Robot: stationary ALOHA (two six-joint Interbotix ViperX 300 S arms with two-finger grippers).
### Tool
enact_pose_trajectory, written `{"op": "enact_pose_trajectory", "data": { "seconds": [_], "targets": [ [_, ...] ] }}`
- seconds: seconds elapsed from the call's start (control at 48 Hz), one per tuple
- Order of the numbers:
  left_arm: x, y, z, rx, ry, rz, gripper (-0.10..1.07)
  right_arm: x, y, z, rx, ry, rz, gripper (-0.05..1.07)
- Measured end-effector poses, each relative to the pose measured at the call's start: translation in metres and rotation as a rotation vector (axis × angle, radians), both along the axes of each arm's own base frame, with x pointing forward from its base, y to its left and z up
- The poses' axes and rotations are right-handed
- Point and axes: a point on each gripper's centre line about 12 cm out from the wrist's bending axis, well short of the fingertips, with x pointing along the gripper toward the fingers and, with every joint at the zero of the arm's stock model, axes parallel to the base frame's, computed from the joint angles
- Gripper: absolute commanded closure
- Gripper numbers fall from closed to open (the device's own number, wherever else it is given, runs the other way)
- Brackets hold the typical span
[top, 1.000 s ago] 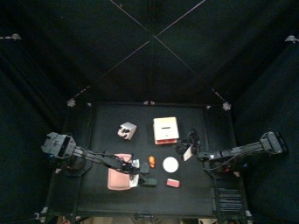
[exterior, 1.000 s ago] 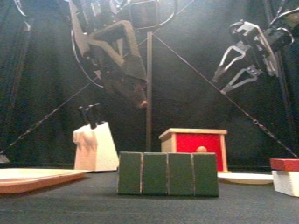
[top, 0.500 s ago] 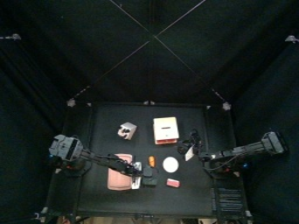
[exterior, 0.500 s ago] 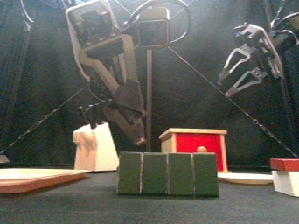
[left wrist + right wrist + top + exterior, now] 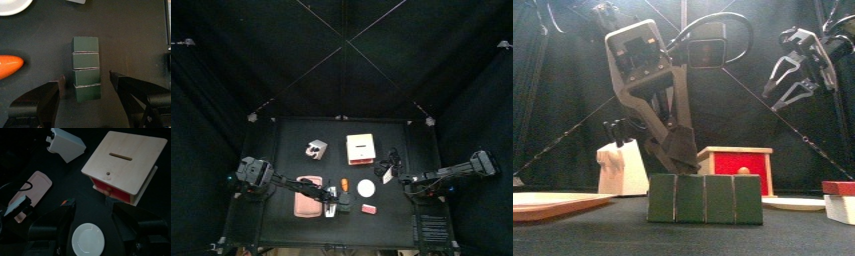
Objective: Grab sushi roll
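Note:
The sushi roll [image 5: 706,198] is a dark green bar of several joined pieces, lying near the table's front edge. In the left wrist view the sushi roll [image 5: 86,68] runs lengthwise between my left gripper's [image 5: 87,82] jaws, which stand open on either side of its near end without touching it. From the front, the left gripper [image 5: 679,158] hangs low just behind the roll. My right gripper [image 5: 794,82] is open and empty, held high at the right, over the plate in the right wrist view [image 5: 100,217].
An orange carrot [image 5: 10,66] lies beside the roll. A white plate [image 5: 794,203], a wooden box with a red front [image 5: 738,165], a white knife block [image 5: 623,168], a pink cutting board [image 5: 553,205] and a red-topped white block [image 5: 840,200] stand around it.
My left arm has come down from high above the table to just over the sushi roll, and its jaws have spread wider. The right arm has stayed in place.

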Motion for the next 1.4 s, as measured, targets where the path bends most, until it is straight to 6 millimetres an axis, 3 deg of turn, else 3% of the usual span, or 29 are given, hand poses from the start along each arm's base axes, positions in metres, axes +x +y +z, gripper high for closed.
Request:
{"op": "enact_pose_trajectory", "data": {
  "seconds": [0.438, 1.396],
  "targets": [
    [-0.001, 0.002, -0.012, 0.015, 0.04, -0.006, -0.02, 0.0, 0.0, -0.001, 0.002, 0.003, -0.003, 0.17],
    [0.001, 0.001, -0.017, 0.017, 0.051, -0.006, -0.02, 0.0, 0.0, -0.002, 0.001, 0.006, -0.003, 0.17]
  ]
}}
